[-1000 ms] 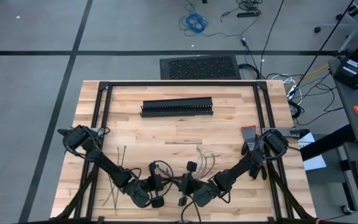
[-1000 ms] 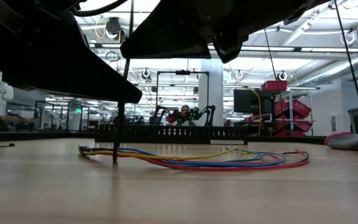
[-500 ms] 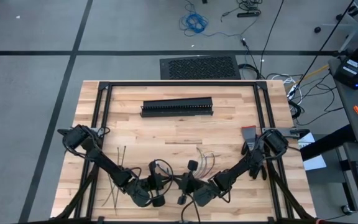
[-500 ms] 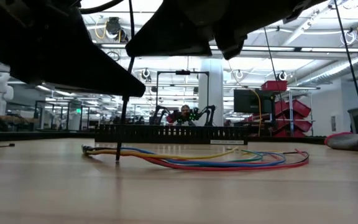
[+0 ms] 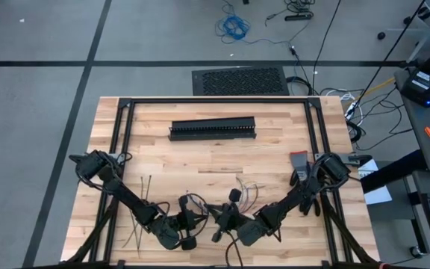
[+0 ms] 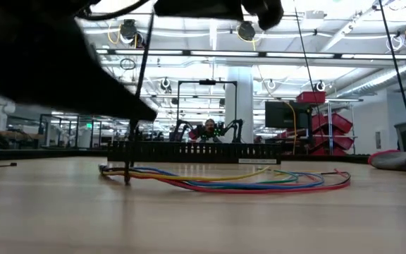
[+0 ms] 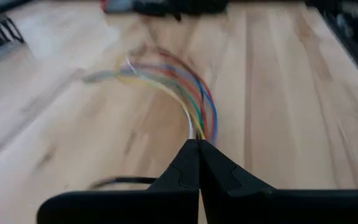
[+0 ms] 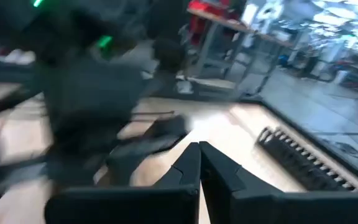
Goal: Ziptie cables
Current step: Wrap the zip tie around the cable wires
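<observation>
Left end effector point(image 7: 199, 149): fingers pressed together, empty, at the table's near edge, pointing at the cables' left ends.
Right end effector point(image 8: 199, 152): fingers together, holding nothing, beside the left one.
Cables point(image 6: 245, 180): loose multicoloured bundle flat on the table point(image 5: 275, 149), long axis running left to right.
Zipties point(image 5: 142, 202): thin dark strips, left of the cables.
Black slotted duct point(image 5: 213, 128): lies crosswise, far side.
</observation>
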You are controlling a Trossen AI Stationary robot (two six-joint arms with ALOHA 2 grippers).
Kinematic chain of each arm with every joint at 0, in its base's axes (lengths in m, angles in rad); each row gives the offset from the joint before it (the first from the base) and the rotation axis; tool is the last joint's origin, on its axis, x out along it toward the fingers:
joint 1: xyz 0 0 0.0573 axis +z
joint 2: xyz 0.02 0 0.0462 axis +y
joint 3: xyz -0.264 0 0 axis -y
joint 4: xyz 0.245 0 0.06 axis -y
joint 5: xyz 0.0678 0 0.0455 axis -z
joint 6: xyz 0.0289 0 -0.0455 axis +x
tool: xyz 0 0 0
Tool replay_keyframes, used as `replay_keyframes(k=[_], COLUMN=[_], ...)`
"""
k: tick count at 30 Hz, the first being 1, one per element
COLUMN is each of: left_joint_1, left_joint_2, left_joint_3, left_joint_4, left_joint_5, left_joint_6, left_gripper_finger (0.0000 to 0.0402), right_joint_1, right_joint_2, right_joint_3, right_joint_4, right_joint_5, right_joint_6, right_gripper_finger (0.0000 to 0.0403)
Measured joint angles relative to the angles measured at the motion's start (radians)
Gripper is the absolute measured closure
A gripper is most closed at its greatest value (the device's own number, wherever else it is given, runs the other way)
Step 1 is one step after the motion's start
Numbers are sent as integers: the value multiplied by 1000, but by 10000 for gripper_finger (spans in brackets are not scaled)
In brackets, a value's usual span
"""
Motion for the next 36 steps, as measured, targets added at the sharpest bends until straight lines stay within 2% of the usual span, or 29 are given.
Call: replay_keyframes(k=[6,10,14,16,18,20,23,24,26,30,34,36], left_joint_1=[0,0,0,0,0,0,0,0,0,0,1,2], left_joint_2=[1,1,1,1,1,1,0,0,0,0,0,0], left_joint_3=[-1,-1,-1,-1,-1,-1,-1,-1,-1,-1,-1,-1], left_joint_4=[8,11,13,13,21,52,122,142,182,225,225,230], left_joint_5=[-15,-22,-25,-28,-30,-30,-19,-12,5,44,72,91], left_joint_6=[3,3,8,8,8,29,83,102,138,192,197,211], left_gripper_finger=[400,399,399,398,398,398,398,398,398,397,397,397], right_joint_1=[4,49,161,225,283,322,341,340,333,280,197,159], right_joint_2=[-2,-12,-37,-40,-40,-42,-39,-32,-8,26,28,28], right_joint_3=[2,1,2,2,-14,-60,-177,-215,-269,-304,-259,-218], right_joint_4=[37,45,53,50,35,9,1,8,55,207,243,245], right_joint_5=[12,164,360,436,458,384,159,98,60,10,-293,-356], right_joint_6=[-34,-132,-208,-186,-60,159,513,598,681,585,345,254], right_gripper_finger=[402,401,384,371,358,344,324,318,307,289,288,290])
